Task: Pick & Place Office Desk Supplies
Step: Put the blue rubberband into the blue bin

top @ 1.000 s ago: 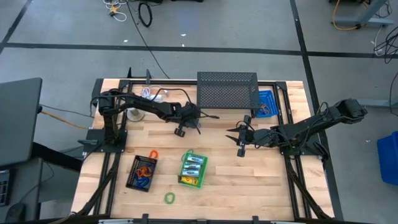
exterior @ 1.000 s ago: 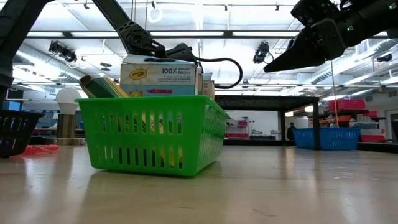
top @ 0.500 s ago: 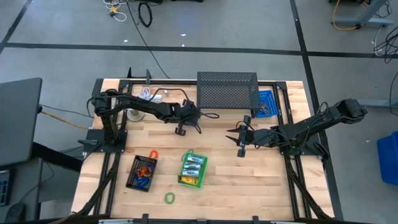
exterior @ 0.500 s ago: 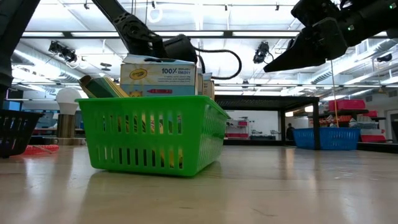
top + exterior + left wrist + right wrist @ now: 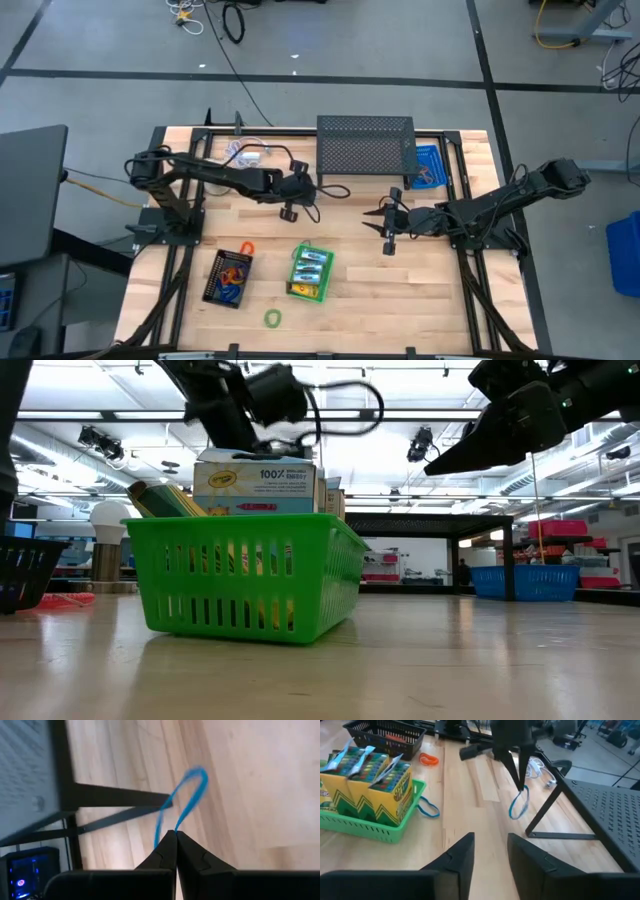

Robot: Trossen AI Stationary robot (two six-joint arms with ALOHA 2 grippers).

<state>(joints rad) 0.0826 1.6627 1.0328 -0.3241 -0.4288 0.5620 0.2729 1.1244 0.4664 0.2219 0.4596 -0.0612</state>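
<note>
The left gripper (image 5: pixel 292 212) hangs above the middle of the table (image 5: pixel 350 280), its fingers pinched tight on the tip of one blue loop (image 5: pixel 182 805) that dangles free below them; holding it by the very end probably leaves the rest free for the other gripper to take. The likely next step is a pass to the right gripper, toward the blue basket at far right; the black basket (image 5: pixel 214 285) at near left already holds a tangle of orange and blue loops (too jumbled to count).

The right gripper (image 5: pixel 388 238) waits in the air at middle right with its fingers parted and nothing between them, seemingly to take the loop from the other arm.

The green basket (image 5: pixel 290 290) stands just right of the black one, and the crayon boxes (image 5: pixel 367 780) are packed upright in it, so the sorting looks to be by kind; three or four boxes show.

Loose loops left on the wood: one orange (image 5: pixel 428 759) by the black basket's far edge, one blue (image 5: pixel 428 809) beside the green basket, one green (image 5: pixel 272 318) near the front edge.
</note>
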